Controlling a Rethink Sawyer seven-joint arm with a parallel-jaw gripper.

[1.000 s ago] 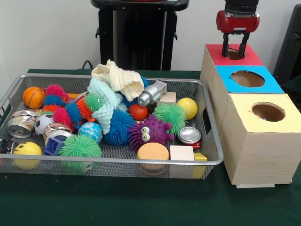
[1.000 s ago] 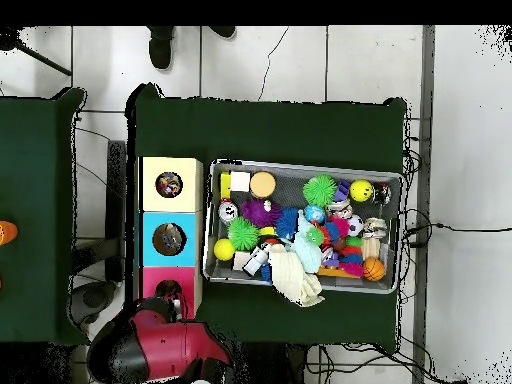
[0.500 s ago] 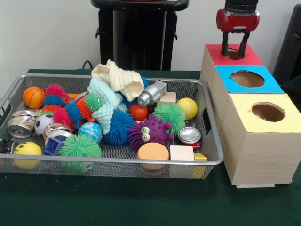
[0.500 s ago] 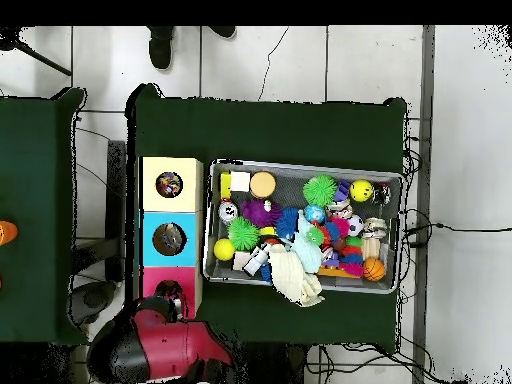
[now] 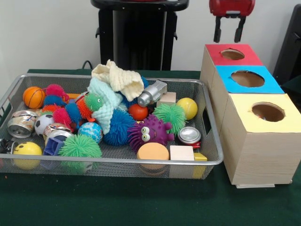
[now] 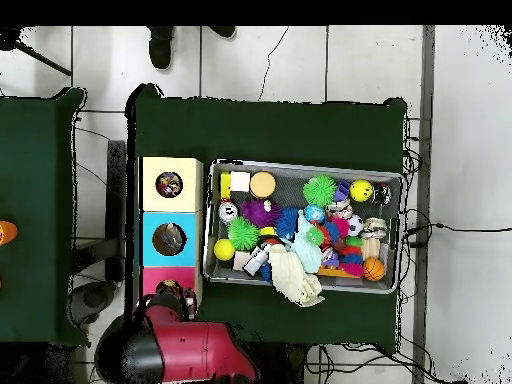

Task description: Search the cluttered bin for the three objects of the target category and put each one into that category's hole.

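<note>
End effector [image 5: 227,35] hangs empty, fingers spread, above the red hole [image 5: 232,54].
Next, you swing toward the bin [image 5: 209,141] at lower left, and choose an uncovered target.

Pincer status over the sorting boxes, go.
Pincer open, empty, above red box hole. Bin full of clutter: spiky balls, cans, cloths. Nothing blocking the holes.

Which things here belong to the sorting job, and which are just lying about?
Job: open red-and-black gripper, silver wire-mesh bin, red-topped wooden box, blue-topped wooden box, yellow-topped wooden box.
Lying about, perhaps (target category unshown): cream knitted cloth, purple spiky toy, orange basketball.
</note>
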